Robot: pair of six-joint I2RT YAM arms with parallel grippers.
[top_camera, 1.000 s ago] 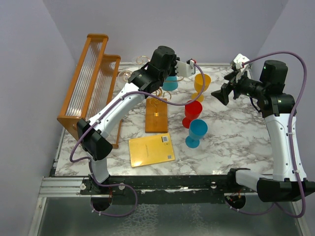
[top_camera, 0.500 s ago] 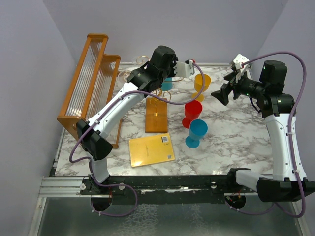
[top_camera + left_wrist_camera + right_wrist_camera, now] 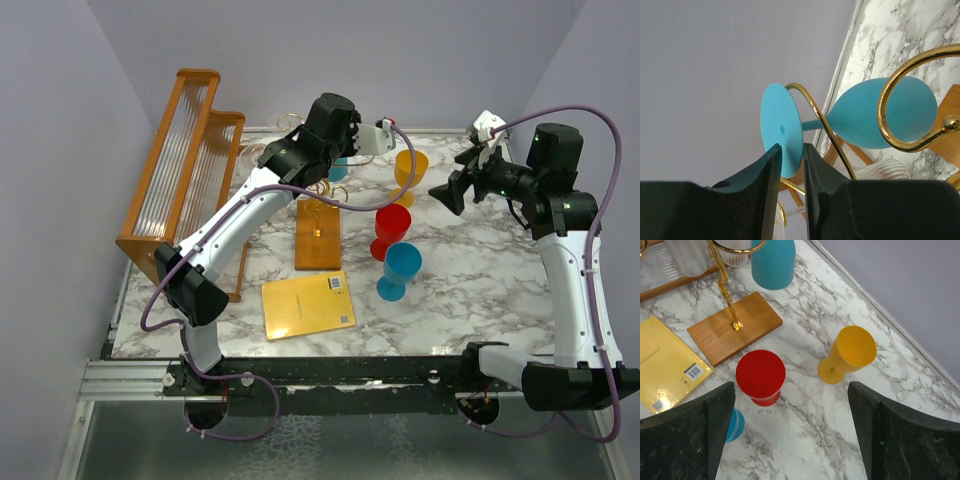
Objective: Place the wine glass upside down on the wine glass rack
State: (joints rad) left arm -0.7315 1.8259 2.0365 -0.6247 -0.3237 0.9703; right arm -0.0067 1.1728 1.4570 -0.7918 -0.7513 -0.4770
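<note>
The teal wine glass [image 3: 880, 115] hangs upside down, its stem in a curled gold arm of the wine glass rack [image 3: 826, 130]. My left gripper [image 3: 792, 147] is up at the glass's foot, the thin foot disc between its jaws, which are parted a little. In the top view the glass [image 3: 338, 170] shows just below the left gripper [image 3: 335, 150], above the rack's wooden base [image 3: 318, 235]. The right wrist view shows the bowl [image 3: 772, 262] hanging over the base [image 3: 735, 327]. My right gripper [image 3: 791, 386] hovers open and empty over the marble [image 3: 447, 192].
A yellow glass [image 3: 410, 170], a red glass [image 3: 392, 225] and a blue glass [image 3: 402, 265] stand right of the rack. A yellow book [image 3: 308, 305] lies in front of it. The big wooden two-tier frame [image 3: 185, 160] fills the left side. A ribbed clear glass [image 3: 885, 170] hangs upside down on the rack.
The left gripper's jaws have parted slightly at the glass's foot, and the teal glass has shifted a little left under the wrist. The right arm has stayed put.
</note>
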